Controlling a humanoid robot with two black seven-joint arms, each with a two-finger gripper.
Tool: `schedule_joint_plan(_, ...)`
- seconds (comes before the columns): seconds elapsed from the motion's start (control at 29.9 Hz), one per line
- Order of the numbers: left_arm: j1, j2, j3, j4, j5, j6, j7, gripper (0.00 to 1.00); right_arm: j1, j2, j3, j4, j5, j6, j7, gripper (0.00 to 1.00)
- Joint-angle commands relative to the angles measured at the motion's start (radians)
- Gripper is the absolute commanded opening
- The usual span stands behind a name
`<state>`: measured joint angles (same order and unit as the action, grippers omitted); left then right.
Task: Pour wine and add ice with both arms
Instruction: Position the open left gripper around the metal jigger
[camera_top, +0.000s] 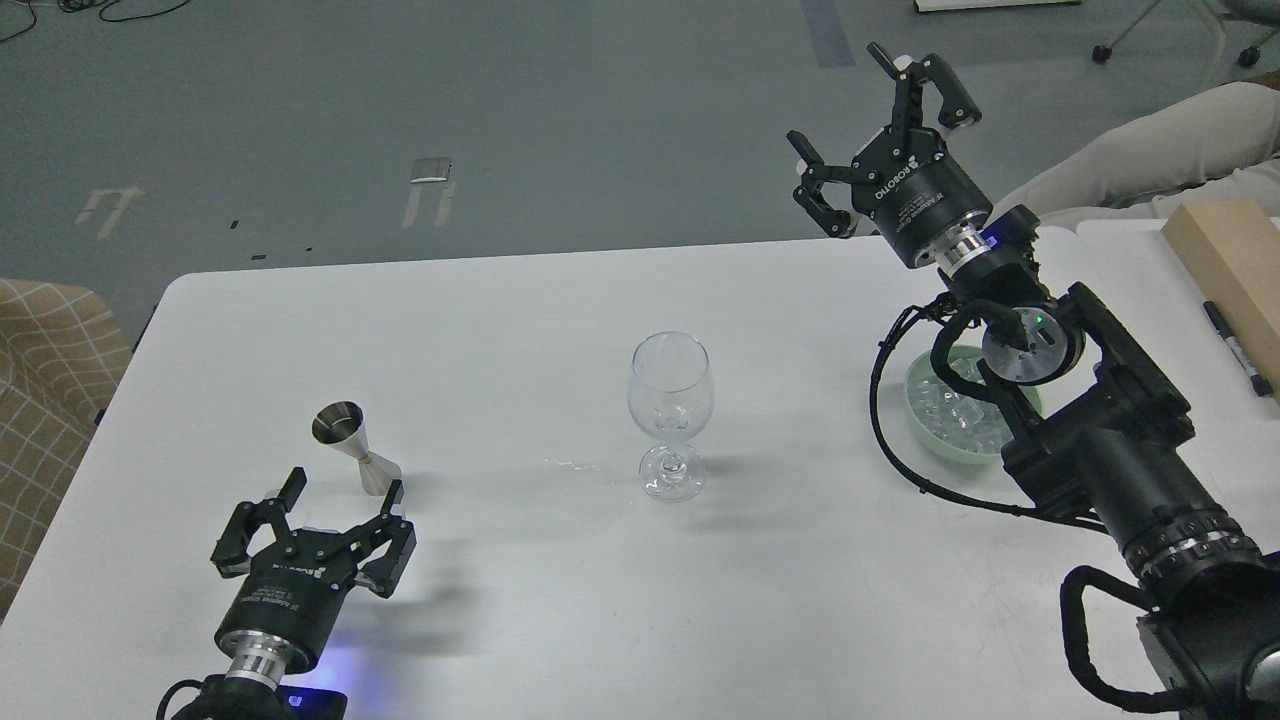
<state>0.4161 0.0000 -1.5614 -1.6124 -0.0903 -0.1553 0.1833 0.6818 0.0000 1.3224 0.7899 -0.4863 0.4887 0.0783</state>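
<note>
A clear stemmed wine glass (671, 410) stands upright and empty at the middle of the white table (520, 320). A steel jigger (352, 444) stands left of it. My left gripper (340, 488) is open just in front of the jigger, low over the table, holding nothing. The ice (950, 415) lies as a heap of clear cubes in a pale green bowl (925, 430) at the right, partly hidden by my right arm. My right gripper (870, 110) is open and empty, raised high above the table's far edge, behind the bowl.
A little spilled liquid (575, 466) lies left of the glass foot. A wooden block (1225, 265) and a black pen (1235, 345) lie at the far right. A person's arm in beige (1130, 160) rests beyond the table. A checked chair (45, 400) stands at the left.
</note>
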Motion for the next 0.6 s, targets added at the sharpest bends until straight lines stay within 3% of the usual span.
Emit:
schedule_joint_plan(0.0,-0.008,0.000,0.000,0.014,-0.002,0.000,-0.002,0.96,0.001,0.000,0.001,0.002,0.000,0.000,0.000,0.99)
schedule_joint_plan(0.57,-0.086,0.000,-0.003,0.107,-0.002,0.000,-0.011,0.96,-0.001,0.000,0.000,0.000,0.000,0.000,0.000,0.99)
